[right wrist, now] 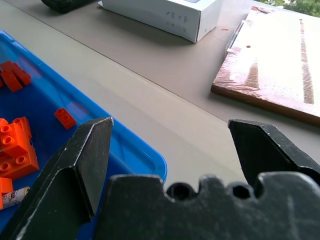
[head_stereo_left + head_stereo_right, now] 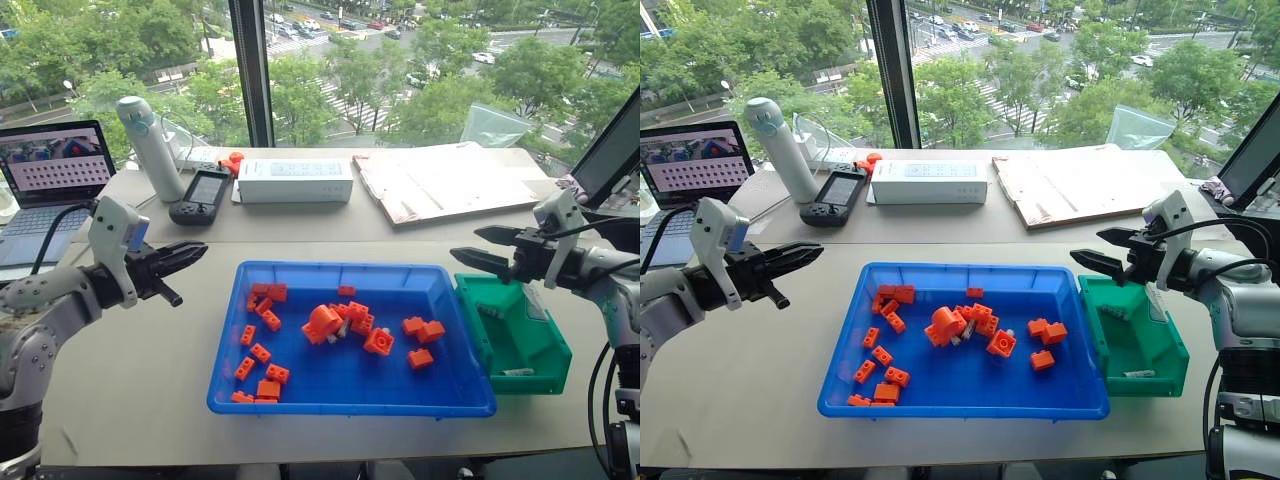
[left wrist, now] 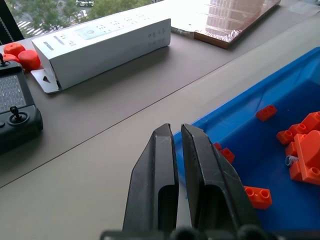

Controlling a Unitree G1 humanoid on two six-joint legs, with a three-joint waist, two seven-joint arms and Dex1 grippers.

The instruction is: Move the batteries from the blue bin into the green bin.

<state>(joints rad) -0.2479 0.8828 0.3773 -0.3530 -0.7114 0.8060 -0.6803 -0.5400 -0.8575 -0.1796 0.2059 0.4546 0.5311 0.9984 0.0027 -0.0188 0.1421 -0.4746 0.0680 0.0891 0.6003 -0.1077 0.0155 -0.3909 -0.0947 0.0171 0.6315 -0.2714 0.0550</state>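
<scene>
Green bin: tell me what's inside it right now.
The green bin holds two small grey batteries, one near its front wall, one farther back. The near wall hides some floor.

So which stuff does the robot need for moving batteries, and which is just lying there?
Needed: blue bin, green bin, batteries, left gripper, right gripper.

Just lying there: orange blocks, laptop, white box, controller, bottle.

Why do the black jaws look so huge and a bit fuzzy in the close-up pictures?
In both wrist views the jaws sit right by the lens, so they loom large and soft-edged, while the white box behind stays sharper. In the head views, daylight from the window lights the table evenly, with only soft shadows under the blue bin and green bin.
</scene>
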